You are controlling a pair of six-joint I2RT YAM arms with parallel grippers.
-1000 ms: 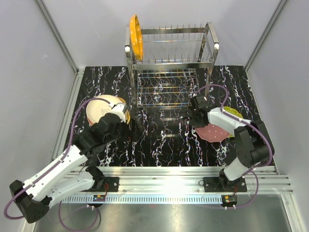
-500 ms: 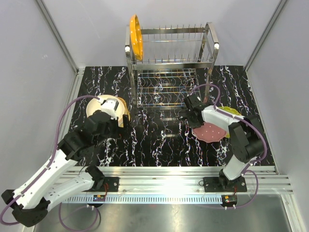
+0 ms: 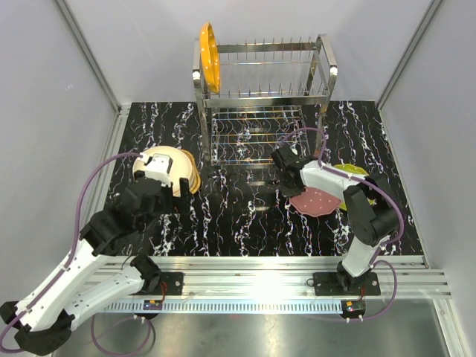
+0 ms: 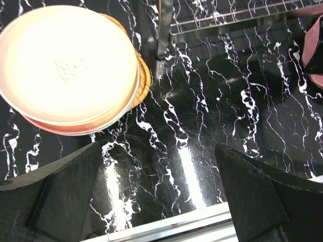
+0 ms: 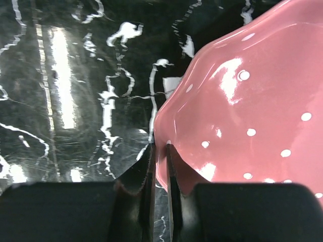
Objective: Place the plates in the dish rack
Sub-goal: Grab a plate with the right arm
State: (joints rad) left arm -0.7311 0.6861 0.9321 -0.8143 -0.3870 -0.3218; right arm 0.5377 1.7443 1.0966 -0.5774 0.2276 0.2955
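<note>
A pink plate with white dots (image 5: 242,111) (image 3: 318,201) is pinched by its rim in my right gripper (image 5: 160,151) (image 3: 286,178), which is shut on it just in front of the dish rack (image 3: 260,97). One orange plate (image 3: 210,56) stands upright at the rack's top left. A lime-green plate (image 3: 348,172) lies behind the pink one. On the left lies a stack of plates (image 3: 167,169) (image 4: 68,68), cream on top with pink and tan beneath. My left gripper (image 4: 156,196) (image 3: 158,190) hangs open over bare table just near the stack, holding nothing.
The rack's lower wire shelf (image 3: 253,137) reaches toward the table's middle, and one rack leg (image 4: 162,30) stands beside the plate stack. A metal rail (image 3: 268,271) runs along the near edge. Grey walls close the left, right and back.
My right gripper has carried the pink plate leftward, toward the front of the rack. My left arm has risen and moved slightly left, still close to the plate stack.
</note>
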